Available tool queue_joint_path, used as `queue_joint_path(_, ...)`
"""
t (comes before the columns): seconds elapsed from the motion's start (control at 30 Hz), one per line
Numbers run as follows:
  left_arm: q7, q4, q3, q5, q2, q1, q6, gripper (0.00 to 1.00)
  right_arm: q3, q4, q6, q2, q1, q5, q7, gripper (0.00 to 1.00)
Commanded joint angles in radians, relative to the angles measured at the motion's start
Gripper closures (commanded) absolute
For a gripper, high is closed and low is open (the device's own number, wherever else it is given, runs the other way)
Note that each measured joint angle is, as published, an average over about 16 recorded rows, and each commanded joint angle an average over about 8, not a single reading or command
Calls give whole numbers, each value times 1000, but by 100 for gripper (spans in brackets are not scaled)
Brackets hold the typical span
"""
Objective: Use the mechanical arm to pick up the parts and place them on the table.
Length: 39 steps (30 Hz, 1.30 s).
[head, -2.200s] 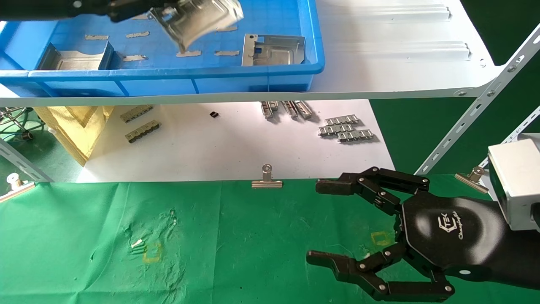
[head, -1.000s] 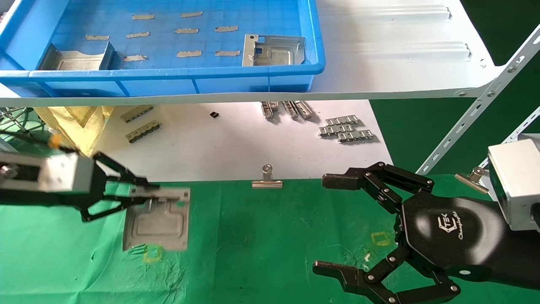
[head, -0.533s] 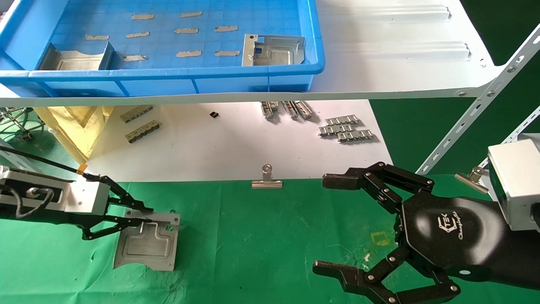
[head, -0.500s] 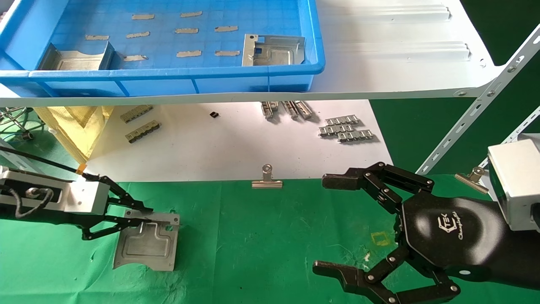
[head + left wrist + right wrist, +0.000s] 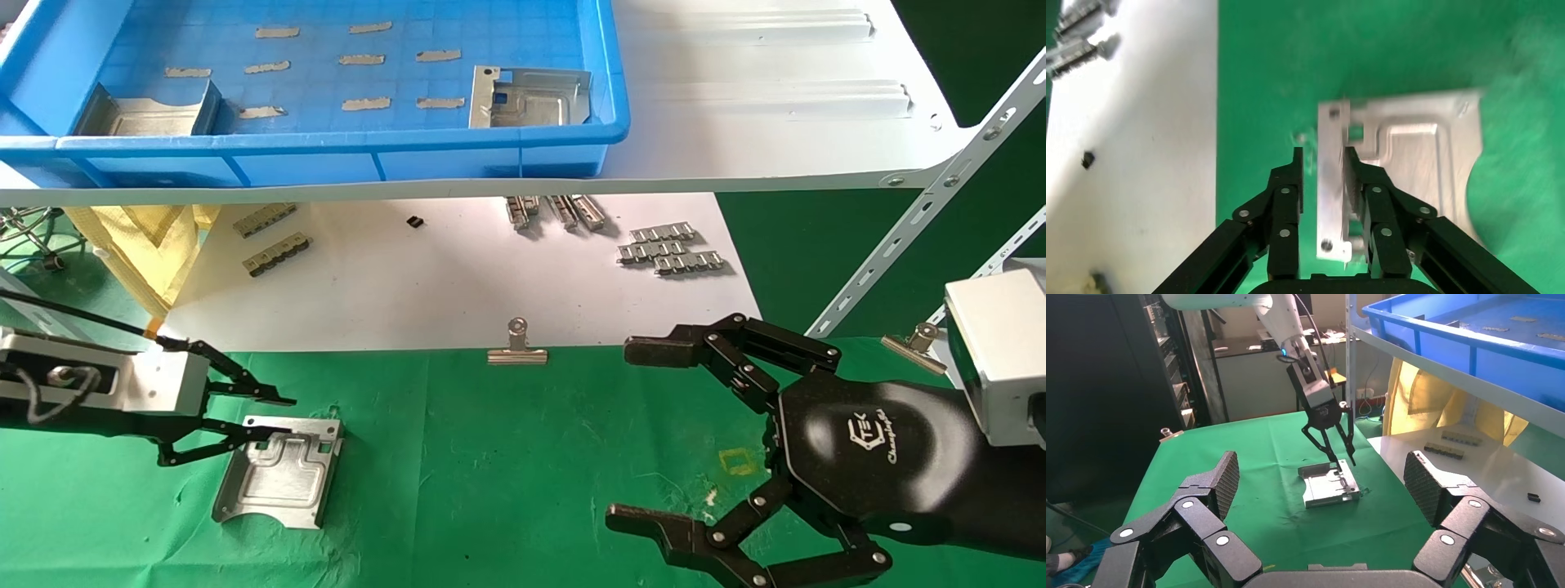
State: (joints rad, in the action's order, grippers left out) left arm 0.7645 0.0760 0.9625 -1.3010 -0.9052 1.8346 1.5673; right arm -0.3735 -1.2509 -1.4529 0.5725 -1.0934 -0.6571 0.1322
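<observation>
left gripper point(image 5: 265, 415): jaws sitting parted astride plate point(image 5: 278, 472) rim, gripping nothing | plate lying on bench point(image 5: 523, 457) | right gripper point(image 5: 645, 437): jaws gaping, lower claw cut off

The head view looks steeply down over the table point(image 5: 523, 457) and shelf point(image 5: 735, 106). The left wrist view looks straight down, close above a part point(image 5: 1407, 165). The right wrist view looks level across the table point(image 5: 1248, 453), sharing that part point(image 5: 1330, 485) at frame centre.
</observation>
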Motion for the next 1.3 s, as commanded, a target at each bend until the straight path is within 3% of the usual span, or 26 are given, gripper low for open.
queue_joint_path(0.03,2,-12,-6,11,3,6,18,0,0,0,0,0,0,0,0,0)
queue_joint_path(0.47,-272,-76,-170,283,36,-181,30,0,0,0,0,0,0,0,0,0)
queue_joint_path(0.9,-280,-47,-178,286,41,-190,26,0,0,0,0,0,0,0,0,0)
queue_joint_path(1.3,-406,186,-274,341,88,-298,8,0,0,0,0,0,0,0,0,0)
